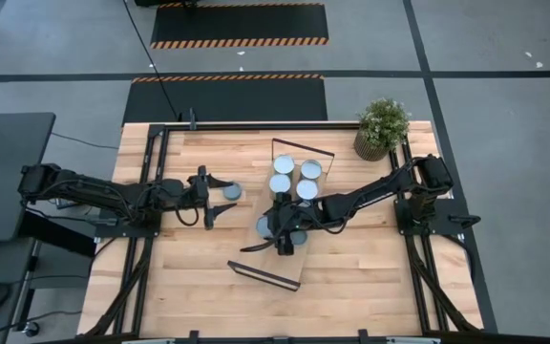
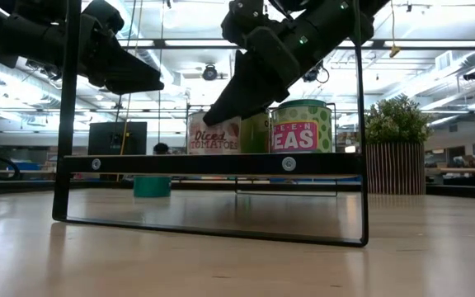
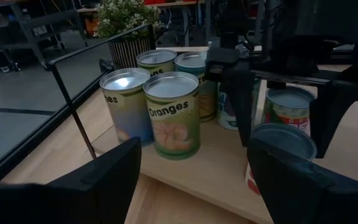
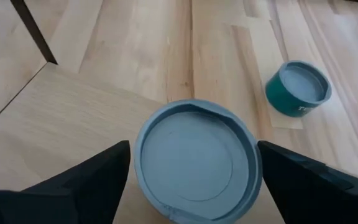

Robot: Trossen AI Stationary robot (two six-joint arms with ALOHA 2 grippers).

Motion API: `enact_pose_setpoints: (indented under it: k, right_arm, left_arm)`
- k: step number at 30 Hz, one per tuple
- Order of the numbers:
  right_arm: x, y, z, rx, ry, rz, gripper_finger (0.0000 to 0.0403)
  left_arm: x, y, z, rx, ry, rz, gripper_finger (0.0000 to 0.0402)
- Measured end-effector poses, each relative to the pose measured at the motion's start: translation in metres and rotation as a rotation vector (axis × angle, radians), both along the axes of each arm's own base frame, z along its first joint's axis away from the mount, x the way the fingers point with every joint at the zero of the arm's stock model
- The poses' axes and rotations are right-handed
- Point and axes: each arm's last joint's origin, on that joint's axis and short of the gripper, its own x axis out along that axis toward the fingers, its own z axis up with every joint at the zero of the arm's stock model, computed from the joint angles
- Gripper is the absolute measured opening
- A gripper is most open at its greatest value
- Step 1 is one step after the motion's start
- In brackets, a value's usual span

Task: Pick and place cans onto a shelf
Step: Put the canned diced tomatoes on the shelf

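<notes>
The shelf (image 1: 273, 258) is a light-wood board with black wire frames at both short ends, lying mid-table. Several cans (image 1: 294, 177) stand upright on its far half; they also show in the left wrist view (image 3: 173, 115). My right gripper (image 1: 283, 229) is over the shelf's middle, open over a can with a pale-blue top (image 4: 194, 158). A teal can (image 1: 230, 192) stands alone on the tabletop left of the shelf. My left gripper (image 1: 212, 198) is open and empty, raised above the table (image 2: 130, 74) beside the teal can. My right gripper is open at the can's top rim (image 4: 143, 168), one fingertip on each opposite side. The fingers come from above, slanting down from the table's right. The can stands upright with its bottom on the shelf board (image 4: 61, 124).
A potted green plant (image 1: 382, 129) stands at the table's far right corner. The shelf's wire frames (image 2: 213, 227) rise at both its ends. Two more cans (image 1: 297, 239) stand close beside my right gripper. Bare tabletop lies toward the near edge (image 1: 208, 287).
</notes>
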Motion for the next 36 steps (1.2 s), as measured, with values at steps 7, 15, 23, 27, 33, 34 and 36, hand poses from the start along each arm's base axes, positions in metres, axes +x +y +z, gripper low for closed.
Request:
enact_pose_setpoints:
  k: [7,15,23,27,33,34,36]
  right_arm:
    - [0.002,0.01,0.018,-0.087,0.053,0.012,0.0354]
    - [-0.001,0.012,0.025,-0.144,0.166,-0.001,0.0354]
    - [-0.001,0.013,0.026,-0.19,0.162,0.01,0.0354]
    - [-0.001,0.013,0.026,-0.202,0.166,0.024,0.0354]
    - [-0.002,0.012,0.029,-0.217,0.2,0.039,0.0354]
    - [-0.001,0.013,0.032,-0.219,0.198,0.041,0.0354]
    - [0.001,0.013,0.037,-0.22,0.191,0.043,0.0354]
  left_arm:
    - [0.0,0.0,0.0,0.0,0.0,0.0,0.0297]
    - [0.003,-0.003,-0.007,-0.048,0.049,-0.083,0.0297]
    - [0.019,-0.003,-0.024,-0.039,0.085,-0.079,0.0297]
    - [0.026,0.001,-0.032,-0.039,0.1,-0.062,0.0297]
    - [0.036,0.005,-0.038,-0.068,0.101,-0.102,0.0297]
    - [0.039,0.006,-0.038,-0.072,0.107,-0.1,0.0297]
    - [0.046,0.006,-0.038,-0.072,0.118,-0.099,0.0297]
